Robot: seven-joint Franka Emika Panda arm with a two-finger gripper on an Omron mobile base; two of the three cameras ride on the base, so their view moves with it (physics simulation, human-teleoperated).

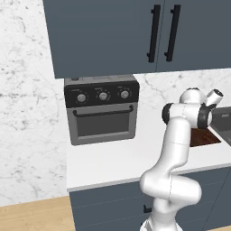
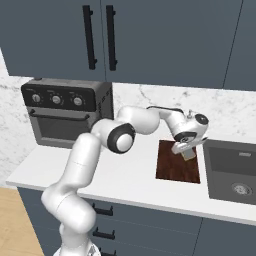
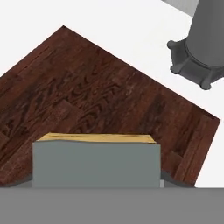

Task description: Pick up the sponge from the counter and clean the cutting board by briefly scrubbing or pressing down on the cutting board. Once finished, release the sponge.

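The dark reddish-brown cutting board (image 2: 172, 167) lies flat on the white counter (image 2: 125, 176), just left of the sink. My gripper (image 2: 184, 148) hangs over the board's far right corner, shut on the sponge (image 2: 188, 154). In the hand view the sponge (image 3: 95, 161) sits close in front with its grey face toward the camera and a yellow strip along its top, with the board's wood grain (image 3: 87, 96) spread beneath it. The sponge seems a little above the wood; contact cannot be told. In the left base view the board (image 1: 202, 138) peeks out behind my arm.
A dark grey sink basin (image 2: 232, 172) is set into the counter right of the board, and a dark faucet base (image 3: 199, 50) stands near the board's corner. A toaster oven (image 2: 62, 117) sits at the back left. Dark cabinets (image 2: 150, 40) hang overhead.
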